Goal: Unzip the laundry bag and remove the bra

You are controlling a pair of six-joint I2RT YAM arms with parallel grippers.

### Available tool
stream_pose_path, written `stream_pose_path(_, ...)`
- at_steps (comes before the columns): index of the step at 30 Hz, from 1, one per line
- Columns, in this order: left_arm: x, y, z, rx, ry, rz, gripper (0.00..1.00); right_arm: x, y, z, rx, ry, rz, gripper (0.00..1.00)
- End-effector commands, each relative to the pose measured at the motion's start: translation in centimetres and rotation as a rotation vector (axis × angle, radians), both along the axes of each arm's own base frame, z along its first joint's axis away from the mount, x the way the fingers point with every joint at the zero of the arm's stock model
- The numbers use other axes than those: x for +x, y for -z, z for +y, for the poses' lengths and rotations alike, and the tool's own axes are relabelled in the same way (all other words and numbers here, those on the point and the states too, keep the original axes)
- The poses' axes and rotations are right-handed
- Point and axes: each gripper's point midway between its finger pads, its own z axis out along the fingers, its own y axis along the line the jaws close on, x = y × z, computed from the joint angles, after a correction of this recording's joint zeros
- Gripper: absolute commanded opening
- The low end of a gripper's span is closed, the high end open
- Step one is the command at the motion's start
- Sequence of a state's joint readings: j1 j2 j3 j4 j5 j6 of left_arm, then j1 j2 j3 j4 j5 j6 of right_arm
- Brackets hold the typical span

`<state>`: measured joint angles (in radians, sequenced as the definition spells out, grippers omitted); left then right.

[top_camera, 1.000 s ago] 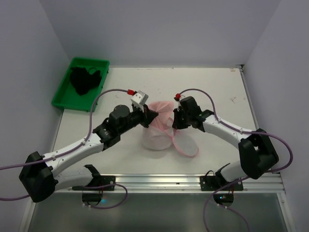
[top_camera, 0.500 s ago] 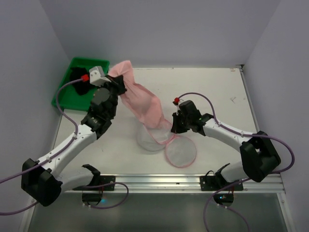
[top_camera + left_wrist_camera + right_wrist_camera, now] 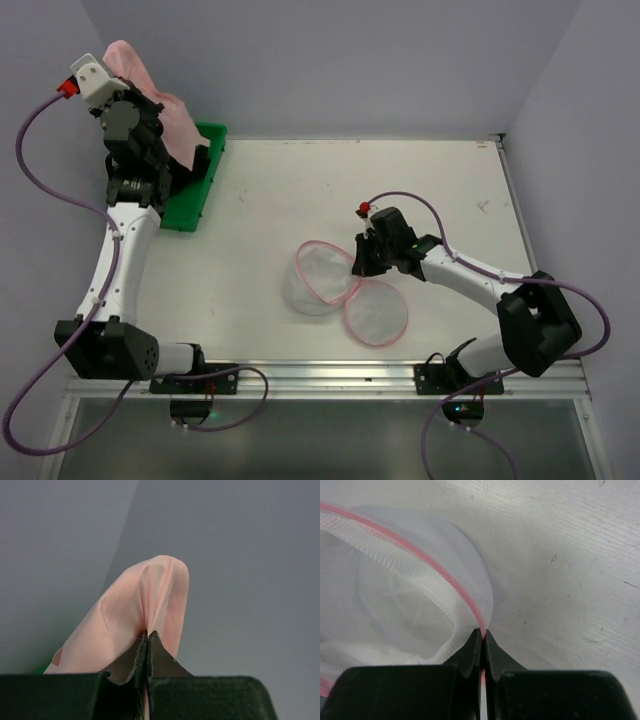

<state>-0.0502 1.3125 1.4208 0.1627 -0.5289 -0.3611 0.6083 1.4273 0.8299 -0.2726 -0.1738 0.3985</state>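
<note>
Removal looks done: my left tool [image 3: 148, 636] pinches the pale pink fabric bra [image 3: 150, 590], raised over the green plastic tray [image 3: 207, 170]. My right tool [image 3: 482, 634] pinches the rim of the round white mesh laundry bag [image 3: 410, 595], which lies open on the table [image 3: 440, 190]. Next, I judge: lower, release.

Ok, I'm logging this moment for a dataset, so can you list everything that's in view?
laundry bag: one, white see-through mesh with pink zipper trim, middle of the table, unzipped
lid: one, round mesh with pink trim, lying open flat beside the bag on its near right
bra: one, pale pink, held up in the air above the tray, out of the bag
green tray: one, green, far left corner of the table, mostly hidden by the arm and the bra
table: one, white, scuffed
left gripper: one, black fingers, raised high at far left, shut on the bra
right gripper: one, black fingers, low at mid-table, shut on the bag's pink-trimmed rim
</note>
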Motion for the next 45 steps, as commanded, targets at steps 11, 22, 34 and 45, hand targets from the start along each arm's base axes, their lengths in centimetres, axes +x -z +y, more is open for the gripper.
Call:
stream_pose_path(11, 5.7, 5.1, 13.1, 0.22, -0.313, 0.258, 0.0, -0.1, -2.2, 1.6, 0.081, -0.083, -0.039, 0.0)
stream_pose_path(22, 9.6, 20.1, 12.6, 0.113, -0.191, 0.474, 0.0, 0.1, -1.8, 2.5, 0.105, -0.095, -0.004, 0.0)
stream_pose_path(34, 10.5, 30.9, 8.1, -0.136, 0.052, 0.597, 0.0, -0.1, -1.3, 2.5, 0.108, -0.096, -0.001, 0.0)
stream_pose_path(45, 8.7, 38.2, 11.7, -0.346, 0.037, 0.692, 0.17, -0.2, -0.9, 2.3, 0.104, -0.094, -0.006, 0.0)
